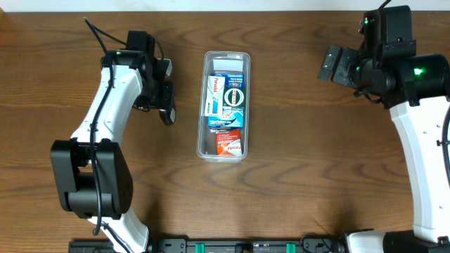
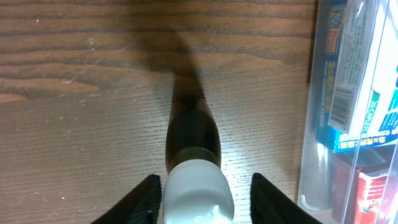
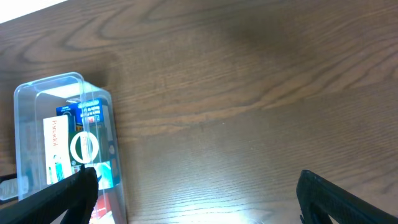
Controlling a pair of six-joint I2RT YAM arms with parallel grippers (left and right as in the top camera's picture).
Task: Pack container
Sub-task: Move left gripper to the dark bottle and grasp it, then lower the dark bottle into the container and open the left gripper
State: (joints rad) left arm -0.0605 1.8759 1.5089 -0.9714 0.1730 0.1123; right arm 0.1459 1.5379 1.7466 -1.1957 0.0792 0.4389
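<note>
The clear, long container (image 1: pixel 201 105) stands mid-table and holds several small boxes, among them a blue and white one (image 1: pixel 226 98) and a red one (image 1: pixel 230 143). My left gripper (image 1: pixel 167 111) is low over the table just left of the container. In the left wrist view its fingers (image 2: pixel 205 190) are open around the white cap (image 2: pixel 198 196) of a dark brown bottle (image 2: pixel 189 134); there is a gap on the right side. The container's wall (image 2: pixel 311 124) is at the right. My right gripper (image 1: pixel 329 63) is wide open and empty (image 3: pixel 196 193), right of the container (image 3: pixel 25 124).
The brown wooden table (image 1: pixel 309 154) carries nothing else that I can see. The left arm's base (image 1: pixel 165 244) is at the front left and the right arm (image 1: pixel 422 140) runs down the right edge.
</note>
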